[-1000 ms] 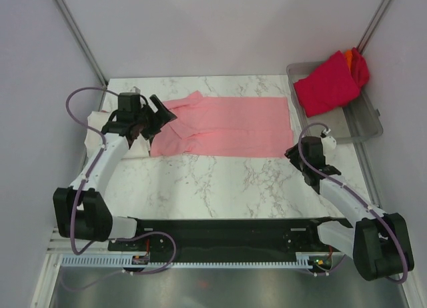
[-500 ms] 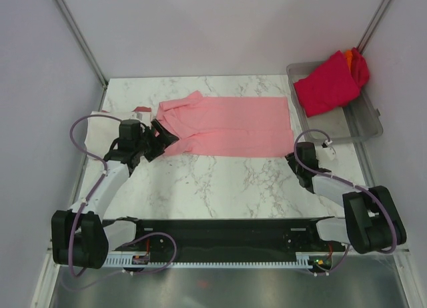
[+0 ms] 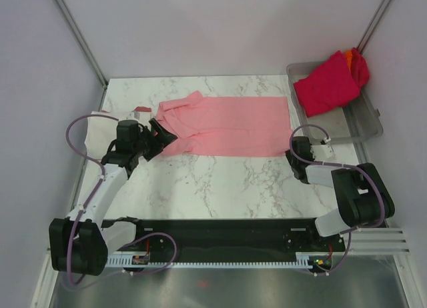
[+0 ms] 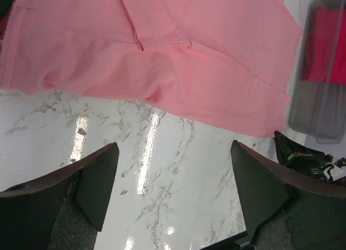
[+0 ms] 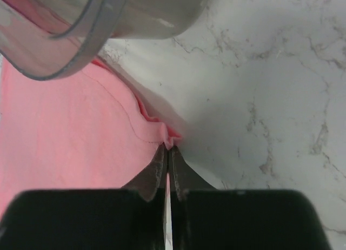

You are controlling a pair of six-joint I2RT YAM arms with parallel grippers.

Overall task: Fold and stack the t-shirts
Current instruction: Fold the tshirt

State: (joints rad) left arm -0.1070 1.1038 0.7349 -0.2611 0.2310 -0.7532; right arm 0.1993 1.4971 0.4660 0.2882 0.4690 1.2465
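A light pink t-shirt (image 3: 227, 125) lies spread flat across the far middle of the marble table, one sleeve folded in at its left end. My right gripper (image 3: 294, 150) is at the shirt's near right corner. In the right wrist view this gripper (image 5: 167, 148) is shut, with a small pinch of the pink t-shirt (image 5: 70, 125) bunched at its tips. My left gripper (image 3: 157, 135) hovers at the shirt's near left edge. In the left wrist view it (image 4: 174, 147) stands wide open over bare marble, the pink t-shirt (image 4: 162, 60) just beyond the fingers.
A grey translucent tray (image 3: 363, 125) at the back right holds a crimson t-shirt (image 3: 327, 81) with an orange one (image 3: 360, 61) behind it. The tray's rim (image 5: 81, 39) is close above the right gripper. A cream-white cloth (image 3: 97, 121) and a dark red scrap (image 3: 141, 110) lie at the table's left edge.
The right gripper has closed on the pink shirt's near right corner and its arm has folded in low. The left gripper came back from the sleeve to the shirt's near left edge, still open.
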